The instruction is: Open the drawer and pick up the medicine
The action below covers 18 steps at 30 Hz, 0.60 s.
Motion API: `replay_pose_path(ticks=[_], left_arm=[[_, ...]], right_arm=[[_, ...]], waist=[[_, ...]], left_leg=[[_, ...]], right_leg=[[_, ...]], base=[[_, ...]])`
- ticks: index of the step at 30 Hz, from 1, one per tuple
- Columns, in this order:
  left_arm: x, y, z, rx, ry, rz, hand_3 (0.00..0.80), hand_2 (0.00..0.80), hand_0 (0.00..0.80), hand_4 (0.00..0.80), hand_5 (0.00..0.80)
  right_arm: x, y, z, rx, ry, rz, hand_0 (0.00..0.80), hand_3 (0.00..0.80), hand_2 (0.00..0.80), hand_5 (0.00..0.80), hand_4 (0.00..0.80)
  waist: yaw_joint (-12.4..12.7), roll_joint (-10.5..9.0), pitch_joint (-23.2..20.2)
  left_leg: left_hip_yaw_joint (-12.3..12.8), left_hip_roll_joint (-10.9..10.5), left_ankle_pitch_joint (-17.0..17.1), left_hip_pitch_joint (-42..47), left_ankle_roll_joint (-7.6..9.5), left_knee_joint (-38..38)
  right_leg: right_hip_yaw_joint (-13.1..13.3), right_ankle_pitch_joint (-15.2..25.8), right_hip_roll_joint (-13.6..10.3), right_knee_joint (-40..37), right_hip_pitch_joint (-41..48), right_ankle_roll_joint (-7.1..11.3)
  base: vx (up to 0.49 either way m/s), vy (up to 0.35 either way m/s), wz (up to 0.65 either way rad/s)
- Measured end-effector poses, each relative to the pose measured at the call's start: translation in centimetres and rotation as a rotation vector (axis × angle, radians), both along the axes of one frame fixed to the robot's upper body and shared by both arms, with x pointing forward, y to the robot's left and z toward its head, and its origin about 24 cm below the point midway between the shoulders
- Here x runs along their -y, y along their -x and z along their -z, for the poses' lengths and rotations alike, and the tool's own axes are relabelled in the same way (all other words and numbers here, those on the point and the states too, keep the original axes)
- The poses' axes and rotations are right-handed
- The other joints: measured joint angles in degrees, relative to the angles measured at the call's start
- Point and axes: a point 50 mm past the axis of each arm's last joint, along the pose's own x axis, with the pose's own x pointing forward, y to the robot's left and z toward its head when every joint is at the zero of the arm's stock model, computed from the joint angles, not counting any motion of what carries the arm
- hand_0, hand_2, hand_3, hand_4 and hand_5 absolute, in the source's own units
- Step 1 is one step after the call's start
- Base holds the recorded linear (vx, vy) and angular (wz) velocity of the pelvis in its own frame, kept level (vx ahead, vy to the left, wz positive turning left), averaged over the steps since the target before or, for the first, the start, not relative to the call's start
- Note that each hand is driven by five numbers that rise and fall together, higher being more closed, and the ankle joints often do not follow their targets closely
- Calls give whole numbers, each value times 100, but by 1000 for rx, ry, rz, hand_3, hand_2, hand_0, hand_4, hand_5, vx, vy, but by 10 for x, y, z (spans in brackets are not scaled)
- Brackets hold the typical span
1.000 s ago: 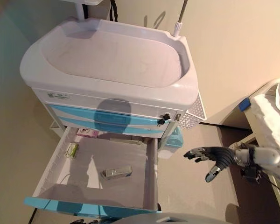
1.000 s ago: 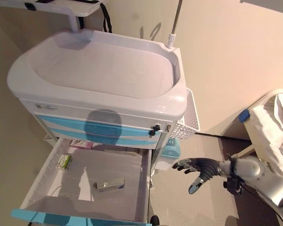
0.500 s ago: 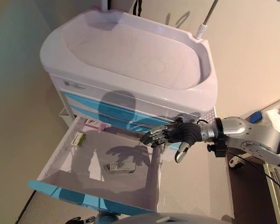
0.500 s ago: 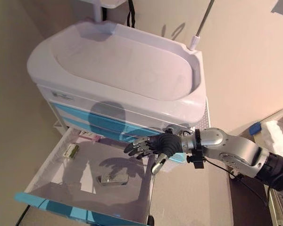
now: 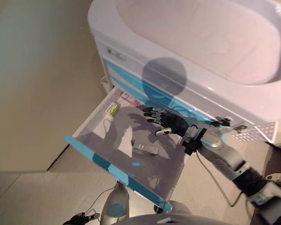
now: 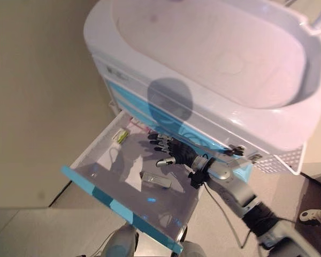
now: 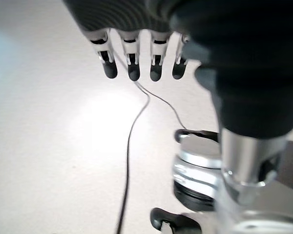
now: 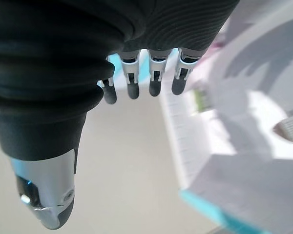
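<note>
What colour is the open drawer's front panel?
Light blue; the drawer front shows best in the left eye view.

Cart top (image 5: 201, 42) is cut off by upper and right edges in both eye views; only part of its far rim is seen. Rear of drawer (image 5: 91, 124) is hidden under cart body, so the pink box (image 5: 129, 98) at the back shows only in part. Small green pack (image 5: 114, 109) and grey medicine pack (image 5: 145, 148) are too small for any print to be made out. In right wrist view the drawer contents are blurred. Left robot hand (image 7: 136, 61) is seen in its wrist view, cut off at the top edge.
</note>
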Motion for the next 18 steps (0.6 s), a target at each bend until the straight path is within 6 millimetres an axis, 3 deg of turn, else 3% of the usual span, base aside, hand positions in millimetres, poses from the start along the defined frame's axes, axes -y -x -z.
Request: replay_pose_path(ticks=[5, 10, 18], left_arm=[[2, -22, -3, 59, -38, 5, 0, 0, 0, 0, 0], [2, -30, -5, 80, -64, 1, 0, 0, 0, 0, 0], [11, -32, -2, 81, -64, 7, 0, 0, 0, 0, 0]], right_arm=[[3, -9, -5, 288, 265, 158, 0, 0, 0, 0, 0], [4, -13, 8, 339, 409, 222, 0, 0, 0, 0, 0], [-4, -13, 24, 370, 554, 172, 0, 0, 0, 0, 0]], waist=[[26, 5, 217], [-4, 16, 228], [-14, 110, 299]], left_leg=[[-30, -60, 6, -65, 9, 21], [-20, -71, 14, -137, 23, 20], [15, -58, 17, -144, 29, 20]], right_leg=[[-32, -126, -84, 235, -133, 35], [-16, -224, -129, 455, -302, 41], [23, -270, -144, 599, -409, 33]], base=[[-11, -2, 6], [-2, 3, -2], [0, 3, -3]])
